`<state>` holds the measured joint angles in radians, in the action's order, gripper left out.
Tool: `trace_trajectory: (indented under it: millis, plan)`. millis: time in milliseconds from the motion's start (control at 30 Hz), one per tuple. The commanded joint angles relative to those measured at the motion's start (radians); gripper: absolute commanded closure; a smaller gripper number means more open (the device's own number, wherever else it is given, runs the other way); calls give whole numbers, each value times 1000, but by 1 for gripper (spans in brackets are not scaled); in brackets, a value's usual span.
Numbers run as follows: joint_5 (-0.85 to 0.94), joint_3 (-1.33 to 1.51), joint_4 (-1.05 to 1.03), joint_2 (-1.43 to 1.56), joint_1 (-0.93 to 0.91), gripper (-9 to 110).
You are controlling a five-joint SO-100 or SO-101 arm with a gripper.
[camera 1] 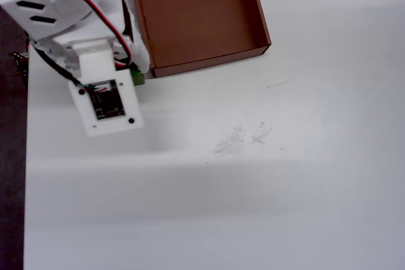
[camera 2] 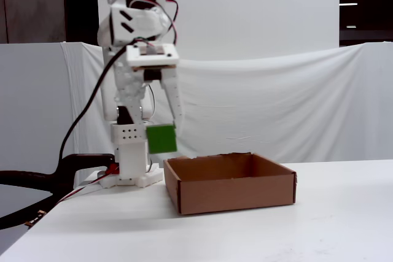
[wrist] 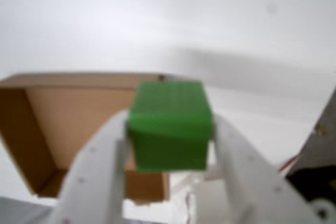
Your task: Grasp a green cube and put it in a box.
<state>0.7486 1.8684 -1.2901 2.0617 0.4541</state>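
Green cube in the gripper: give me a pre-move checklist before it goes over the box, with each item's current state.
1. Grip: the gripper is shut on the green cube, a finger on either side in the wrist view. Ok.
2. Height: in the fixed view the green cube hangs above the top of the box wall. Ok.
3. Position: the cube is beside the box's left wall in the fixed view, not yet over the floor. Not ok.
4. Box interior: the floor looks bare in the overhead view. Ok.
5. Grip firmness: cannot tell.
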Motion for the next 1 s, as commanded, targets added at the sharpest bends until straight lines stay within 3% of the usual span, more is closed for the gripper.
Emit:
trace_trajectory:
  millis: [0, 333, 500, 967]
  plan:
    - [-67, 0, -11, 75, 129, 87]
    - [-241, 245, 141, 75, 479, 85]
    - [-264, 377, 304, -12, 537, 85]
    - [-299, 440, 472, -192, 591, 85]
